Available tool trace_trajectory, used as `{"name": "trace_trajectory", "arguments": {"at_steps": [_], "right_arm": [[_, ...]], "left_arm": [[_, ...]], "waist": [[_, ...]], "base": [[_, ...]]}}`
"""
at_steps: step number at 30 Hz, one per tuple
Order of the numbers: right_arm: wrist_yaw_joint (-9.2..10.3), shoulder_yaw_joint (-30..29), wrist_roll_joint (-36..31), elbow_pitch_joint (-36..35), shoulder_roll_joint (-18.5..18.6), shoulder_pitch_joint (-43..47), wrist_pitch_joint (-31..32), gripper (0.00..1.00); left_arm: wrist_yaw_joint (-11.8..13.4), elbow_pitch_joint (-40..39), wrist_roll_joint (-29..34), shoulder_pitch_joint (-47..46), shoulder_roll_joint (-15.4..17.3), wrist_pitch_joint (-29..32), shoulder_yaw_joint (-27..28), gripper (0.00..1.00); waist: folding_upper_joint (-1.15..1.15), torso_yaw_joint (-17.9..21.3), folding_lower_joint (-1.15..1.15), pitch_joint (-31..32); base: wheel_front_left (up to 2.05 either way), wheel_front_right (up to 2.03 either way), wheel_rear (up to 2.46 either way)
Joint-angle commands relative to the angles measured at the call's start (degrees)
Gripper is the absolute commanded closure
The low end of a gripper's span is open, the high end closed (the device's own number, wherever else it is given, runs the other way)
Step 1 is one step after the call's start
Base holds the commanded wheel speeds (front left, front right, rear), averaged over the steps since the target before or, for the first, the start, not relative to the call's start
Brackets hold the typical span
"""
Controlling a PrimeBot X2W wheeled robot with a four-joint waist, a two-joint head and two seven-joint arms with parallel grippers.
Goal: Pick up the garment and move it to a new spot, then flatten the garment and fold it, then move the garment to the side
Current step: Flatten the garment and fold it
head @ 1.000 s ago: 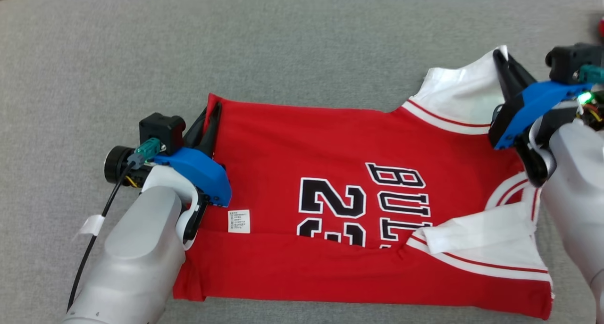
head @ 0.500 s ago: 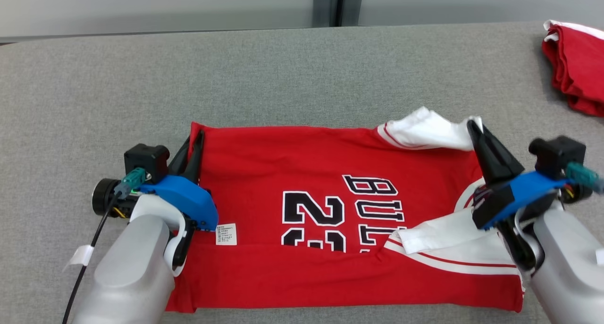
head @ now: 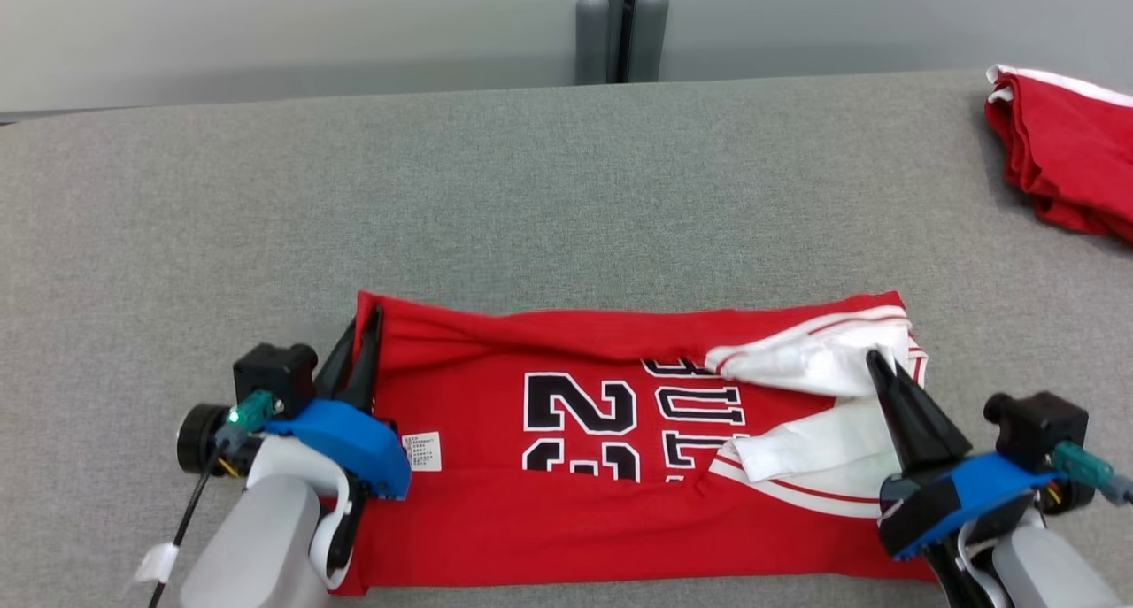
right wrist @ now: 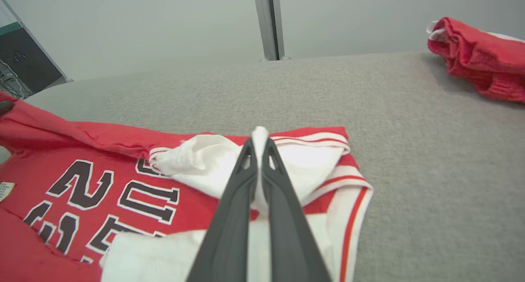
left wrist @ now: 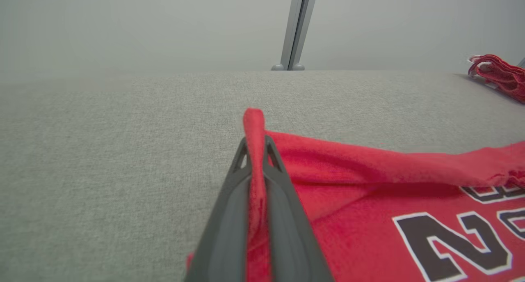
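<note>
Left fingers clenched on jersey hem, right fingers on white shoulder. Risk: uneven pull skews fold; thin pinch slips onto bench.

garment across table's near side, left gripper and right gripper at its ends; cloth pile behind, far right.

Each arm has a smooth pale grey forearm and a glossy blue wrist housing. The left gripper and right gripper each have two long dark grey fingers tapering to points, with small triangular cut-outs near the tips. Each wrist carries a boxy black camera with a teal connector. The left arm has a black cable bearing a white tag, and a green light
</note>
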State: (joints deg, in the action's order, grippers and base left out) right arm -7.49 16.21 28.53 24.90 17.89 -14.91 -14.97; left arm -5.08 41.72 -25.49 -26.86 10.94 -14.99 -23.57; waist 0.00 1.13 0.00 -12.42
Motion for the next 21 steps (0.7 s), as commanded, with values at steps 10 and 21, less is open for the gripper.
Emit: {"name": "trace_trajectory", "arguments": {"at_steps": [10, 21], "right_arm": [[-0.01, -2.8, 0.6, -2.9, -1.2, 7.1, -0.3, 1.0], [-0.01, -4.4, -0.3, -2.8, -2.5, 10.7, -0.3, 1.0]], "left_arm": [[0.2, -6.4, 4.3, 7.1, -1.3, -0.3, 4.2, 1.0], [-0.6, -9.6, 8.8, 12.5, -3.9, -0.3, 8.6, 1.0]], "waist": [[0.0, -0.2, 0.0, 1.0], [0.0, -0.9, 0.0, 1.5]], "base": [[0.0, 0.0, 0.0], [0.0, 0.0, 0.0]]}}
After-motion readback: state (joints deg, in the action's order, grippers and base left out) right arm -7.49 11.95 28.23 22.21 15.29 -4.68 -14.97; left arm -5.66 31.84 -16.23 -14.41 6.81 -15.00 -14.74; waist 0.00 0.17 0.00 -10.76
